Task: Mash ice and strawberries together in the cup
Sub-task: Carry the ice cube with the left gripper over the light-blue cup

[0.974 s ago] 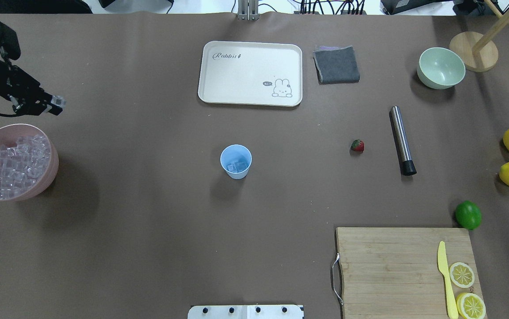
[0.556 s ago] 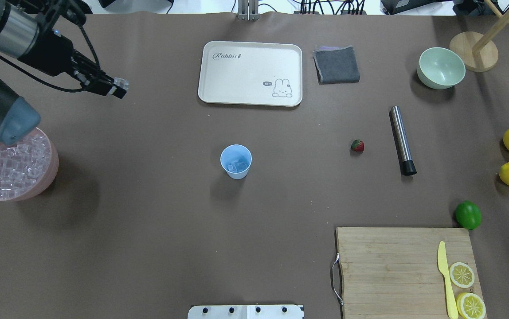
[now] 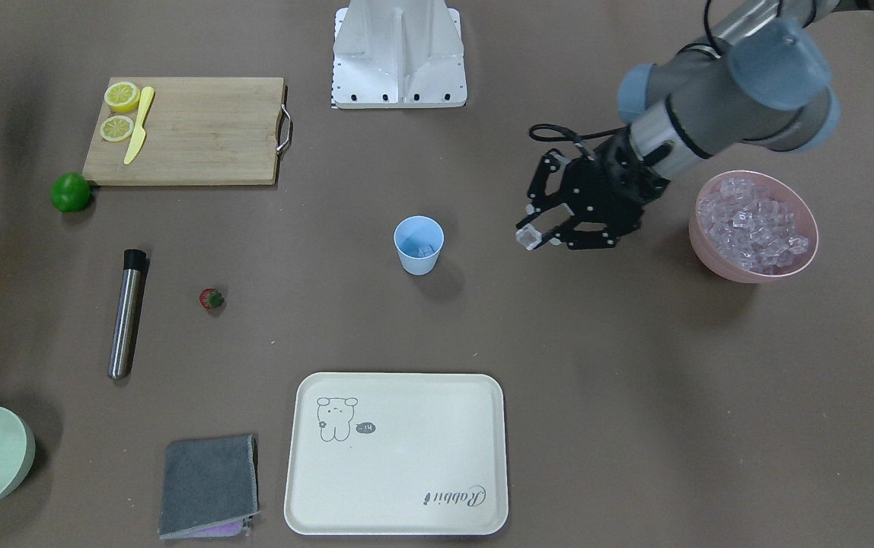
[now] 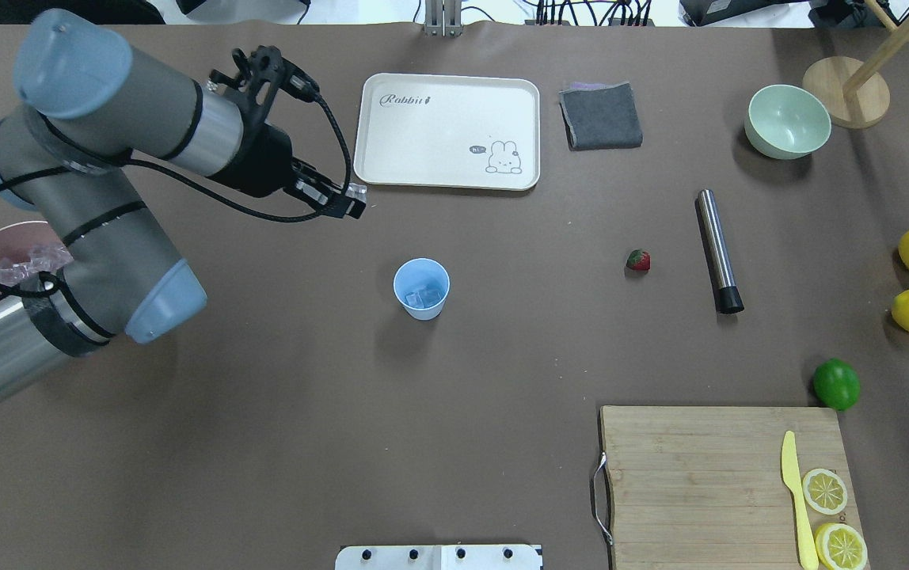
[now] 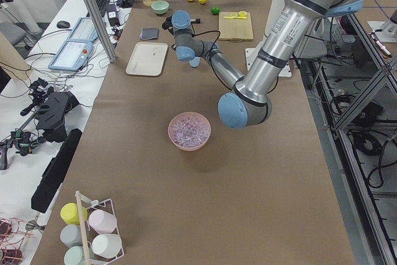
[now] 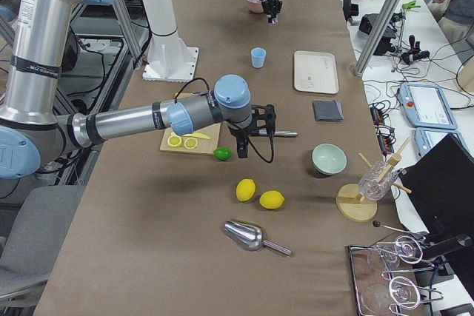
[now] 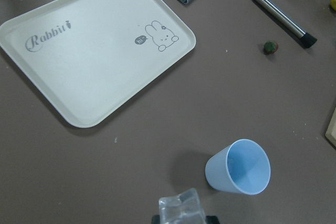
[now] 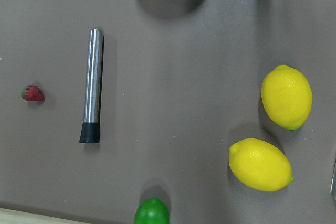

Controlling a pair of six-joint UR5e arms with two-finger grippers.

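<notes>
Here the left gripper point(image 4: 353, 201) pinches one ice cube point(image 7: 181, 209) near the cup point(image 4: 421, 288); the right gripper point(image 6: 241, 147) is open and empty.

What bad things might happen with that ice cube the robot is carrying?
The ice cube is pinched just at the tips of the left gripper, so it might slip out before reaching the cup. The cup is small, so a drop off-centre could miss it, or a low gripper could tip it and spill the ice inside.

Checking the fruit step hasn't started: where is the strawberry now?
In the overhead view the strawberry lies on the table right of centre, between the light-blue cup and the steel muddler, nearer the muddler.
</notes>
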